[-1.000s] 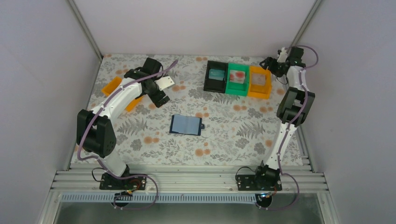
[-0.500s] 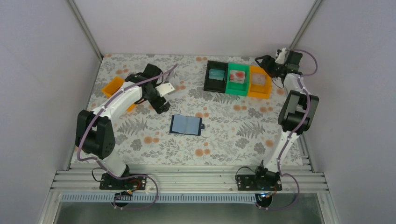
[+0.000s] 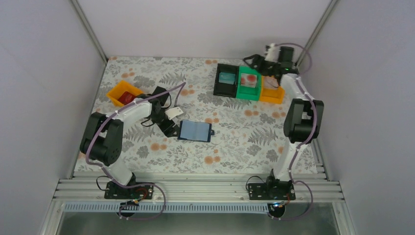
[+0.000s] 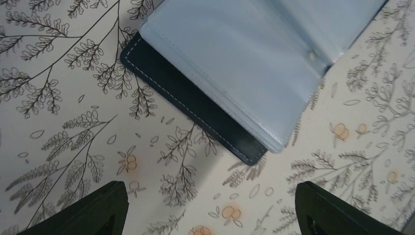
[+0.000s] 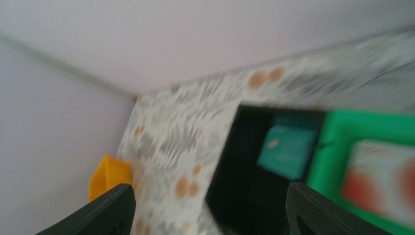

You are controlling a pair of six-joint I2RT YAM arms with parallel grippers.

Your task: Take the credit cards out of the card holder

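Observation:
The card holder (image 3: 195,131) lies open mid-table, navy outside and pale blue inside, with its small tab on the right edge. My left gripper (image 3: 171,128) hovers open just off its left edge. In the left wrist view the pale sleeves (image 4: 235,58) and navy cover (image 4: 195,110) lie just beyond my left gripper (image 4: 210,218), and nothing is between the fingers. Credit cards lie in bins: a teal one (image 3: 226,77), a red-patterned one (image 3: 249,80) and a red one (image 3: 128,97). My right gripper (image 3: 250,59) is open above the back bins.
A black bin (image 3: 226,87), a green bin (image 3: 249,92) and an orange bin (image 3: 271,94) stand in a row at the back right. Another orange bin (image 3: 117,92) sits at the back left. The blurred right wrist view shows the black bin (image 5: 254,186) and the green bin (image 5: 342,127).
My left arm swung from the back-left orange bin down to the card holder's left edge. My right gripper swept left from the back right corner to over the bins.

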